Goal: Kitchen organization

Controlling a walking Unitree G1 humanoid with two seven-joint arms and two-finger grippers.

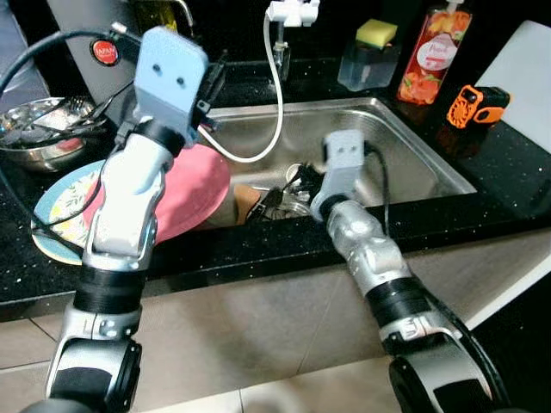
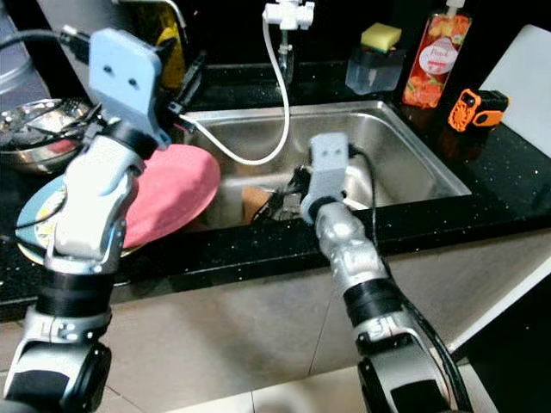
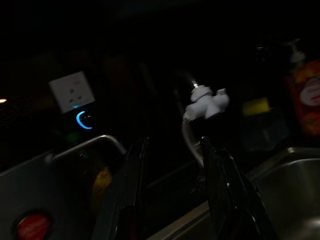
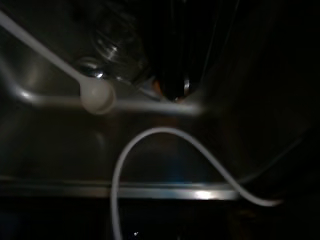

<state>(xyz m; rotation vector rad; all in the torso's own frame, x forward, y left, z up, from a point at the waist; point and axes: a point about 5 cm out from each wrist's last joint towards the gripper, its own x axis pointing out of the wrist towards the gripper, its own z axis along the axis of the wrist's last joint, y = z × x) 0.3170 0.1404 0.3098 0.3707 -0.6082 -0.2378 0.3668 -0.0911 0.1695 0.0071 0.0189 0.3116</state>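
My right gripper [image 1: 282, 196] reaches down into the steel sink [image 1: 413, 155], at its near left corner. Its dark fingers [image 4: 172, 60] sit among a clear glass [image 4: 115, 45], a white spoon [image 4: 97, 97] and a brown utensil [image 1: 245, 200]. Whether they hold anything is hidden in the dark. My left gripper [image 3: 172, 190] is raised over the sink's back left corner and stands open with nothing in it, pointing toward the white tap [image 3: 205, 102]. A pink plate [image 1: 194, 185] lies on a patterned blue plate [image 1: 56, 219] on the black counter, left of the sink.
A steel bowl [image 1: 39, 133] with utensils sits at the far left. A white hose [image 1: 275, 95] hangs from the tap into the sink. Behind the sink stand a sponge holder [image 1: 372, 52] and a red soap bottle [image 1: 433, 56]. An orange tool [image 1: 478, 105] and a white board [image 1: 525, 69] are on the right.
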